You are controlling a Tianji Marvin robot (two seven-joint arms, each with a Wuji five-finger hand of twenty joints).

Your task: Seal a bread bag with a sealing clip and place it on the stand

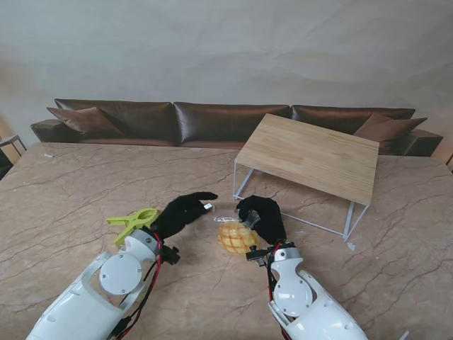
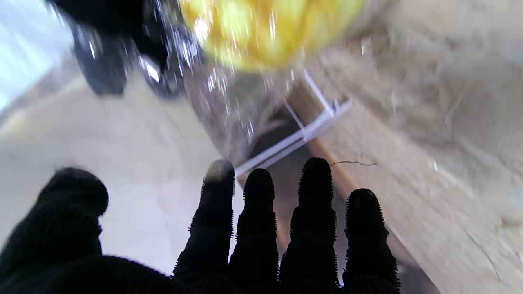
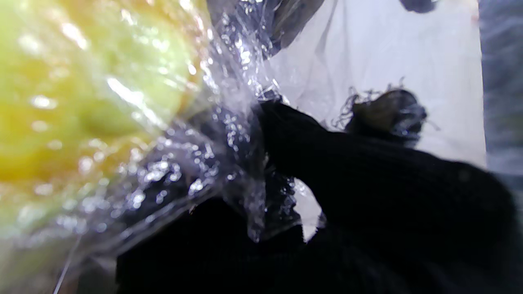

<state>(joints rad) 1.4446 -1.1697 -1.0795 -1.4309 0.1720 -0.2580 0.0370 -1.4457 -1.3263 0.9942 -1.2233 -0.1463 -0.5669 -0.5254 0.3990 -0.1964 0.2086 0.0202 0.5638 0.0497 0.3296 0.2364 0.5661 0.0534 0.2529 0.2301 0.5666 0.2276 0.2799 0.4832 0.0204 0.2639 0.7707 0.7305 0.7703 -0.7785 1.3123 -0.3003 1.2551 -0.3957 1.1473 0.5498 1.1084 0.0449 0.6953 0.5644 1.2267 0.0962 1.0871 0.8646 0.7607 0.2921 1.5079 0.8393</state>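
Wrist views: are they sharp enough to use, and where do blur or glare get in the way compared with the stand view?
Stand view: evenly lit and sharp, bread bag and clip clear. Left wrist view: fingers crisp, but the bag is a blurred yellow patch with glints. Right wrist view: too close, bread soft, specular glare across the crumpled plastic at the right hand.

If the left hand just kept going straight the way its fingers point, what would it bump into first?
Probably the clear bread bag held by the right hand; the left hand points at its neck, though depth is unclear.
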